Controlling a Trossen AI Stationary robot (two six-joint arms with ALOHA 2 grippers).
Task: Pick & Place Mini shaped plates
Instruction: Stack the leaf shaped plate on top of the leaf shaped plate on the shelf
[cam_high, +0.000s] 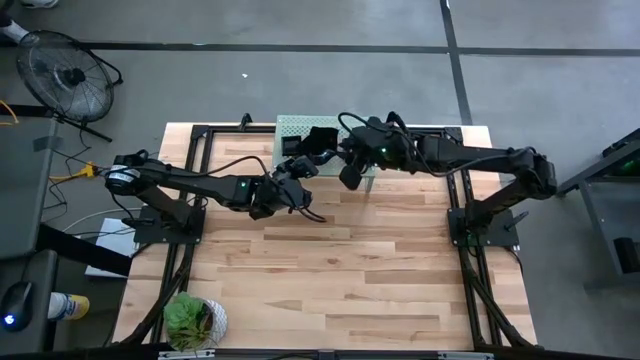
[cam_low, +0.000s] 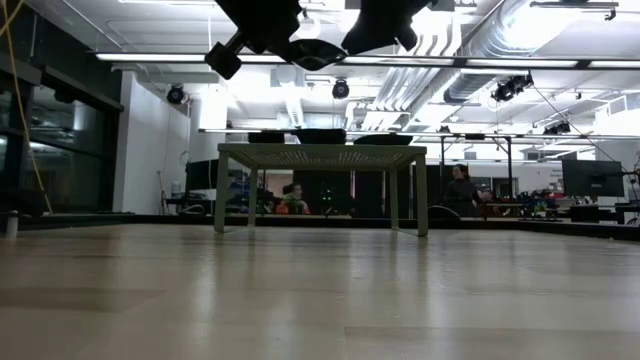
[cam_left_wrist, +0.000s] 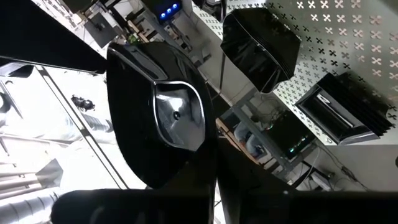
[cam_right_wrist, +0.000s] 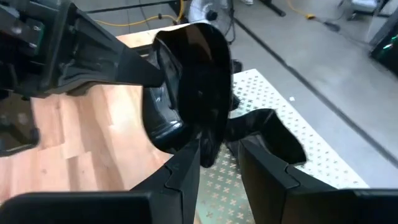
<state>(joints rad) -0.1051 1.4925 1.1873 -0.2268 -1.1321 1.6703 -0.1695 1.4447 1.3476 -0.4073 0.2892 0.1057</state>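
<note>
Resting on the shelf (cam_high: 292, 126): three black plates (cam_high: 322, 137).
</note>
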